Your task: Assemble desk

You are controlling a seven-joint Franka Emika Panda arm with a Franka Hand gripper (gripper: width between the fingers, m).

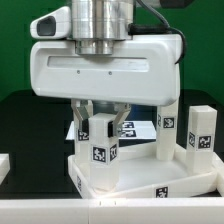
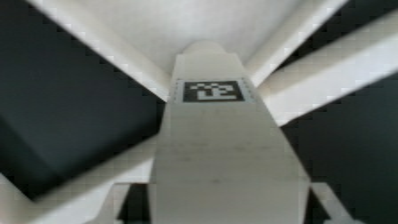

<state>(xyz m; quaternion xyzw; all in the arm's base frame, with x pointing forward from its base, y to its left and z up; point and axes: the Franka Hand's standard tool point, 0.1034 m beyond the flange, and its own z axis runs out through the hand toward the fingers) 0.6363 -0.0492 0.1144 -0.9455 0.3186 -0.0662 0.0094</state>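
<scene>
The white desk tabletop point(image 1: 150, 178) lies rim up on the black table. A white block leg point(image 1: 100, 150) with square tags stands upright at its corner toward the exterior view's left. My gripper point(image 1: 102, 120) is straight above, with one finger on each side of the leg's top. In the wrist view the leg point(image 2: 217, 140) fills the middle. The jaws are closed on it. Three more legs stand on the tabletop, one just behind the held leg, one at the back point(image 1: 167, 125) and one on the exterior view's right point(image 1: 201, 132).
The marker board point(image 1: 140, 128) lies flat behind the tabletop, partly hidden by the legs. A white part point(image 1: 4, 165) shows at the exterior view's left edge. The gripper's wide white body point(image 1: 105, 65) hides the back of the scene.
</scene>
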